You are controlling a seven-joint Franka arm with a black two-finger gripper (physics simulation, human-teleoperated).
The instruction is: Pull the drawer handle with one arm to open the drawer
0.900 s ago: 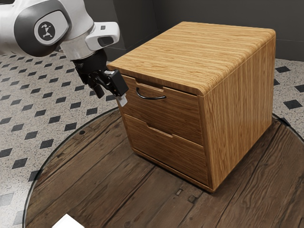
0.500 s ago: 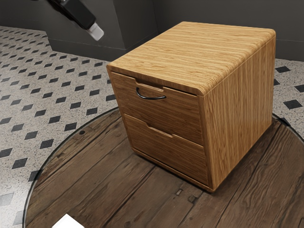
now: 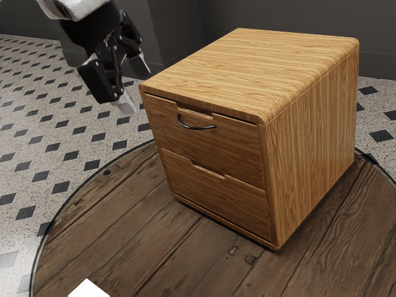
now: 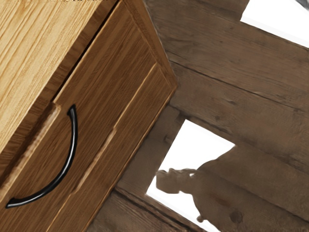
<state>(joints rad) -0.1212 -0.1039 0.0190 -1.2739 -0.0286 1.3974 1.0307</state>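
A light wooden cabinet [image 3: 260,74] has two drawers in its front face. The top drawer [image 3: 216,145] carries a curved black handle [image 3: 197,126] and sits flush with the cabinet, as does the lower drawer [image 3: 216,189]. My black gripper [image 3: 135,85] hovers open and holds nothing, off the cabinet's upper corner toward the exterior view's left, above and to the left of the handle. In the wrist view the handle [image 4: 58,164] arcs across the top drawer front [image 4: 96,111], a little way ahead of my hand.
The cabinet stands on a round dark plank platform [image 3: 154,235] over a diamond-patterned tile floor [image 3: 43,136]. A white object [image 3: 86,288] lies at the platform's front edge. A dark wall [image 3: 173,25] runs behind.
My hand sat by the cabinet's corner near the handle, swung up to the exterior view's upper left, then came back down beside that corner. The drawers have not moved.
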